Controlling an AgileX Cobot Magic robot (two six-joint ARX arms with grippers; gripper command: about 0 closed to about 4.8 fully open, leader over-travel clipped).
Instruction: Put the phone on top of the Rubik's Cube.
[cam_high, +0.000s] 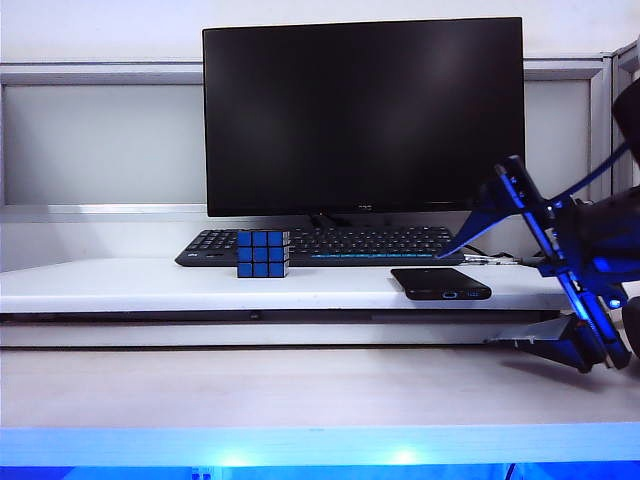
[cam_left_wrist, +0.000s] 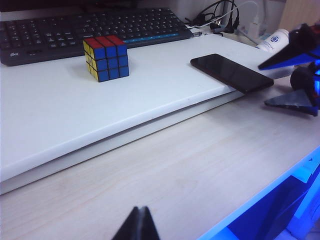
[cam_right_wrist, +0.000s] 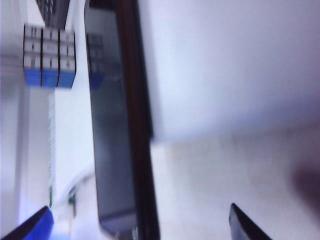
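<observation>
The Rubik's Cube (cam_high: 262, 253) stands on the white raised shelf (cam_high: 150, 285) in front of the keyboard, its blue face toward the exterior view; it also shows as the cube (cam_left_wrist: 106, 57) and, blurred, as the cube (cam_right_wrist: 49, 55). The black phone (cam_high: 440, 283) lies flat at the shelf's right front edge, apart from the cube. My right gripper (cam_high: 465, 300) is open, with one finger above and one below the level of the phone's right end. In the right wrist view the phone (cam_right_wrist: 112, 135) lies between the spread jaws of the right gripper (cam_right_wrist: 137, 222), untouched. My left gripper (cam_left_wrist: 137, 212) hangs shut over the lower desk.
A black keyboard (cam_high: 330, 243) and a dark monitor (cam_high: 365, 115) stand behind the cube. Cables and a white bottle (cam_left_wrist: 272, 40) sit at the shelf's far right. The shelf steps down to a pale wooden desk (cam_high: 300, 390) with a blue-lit front edge.
</observation>
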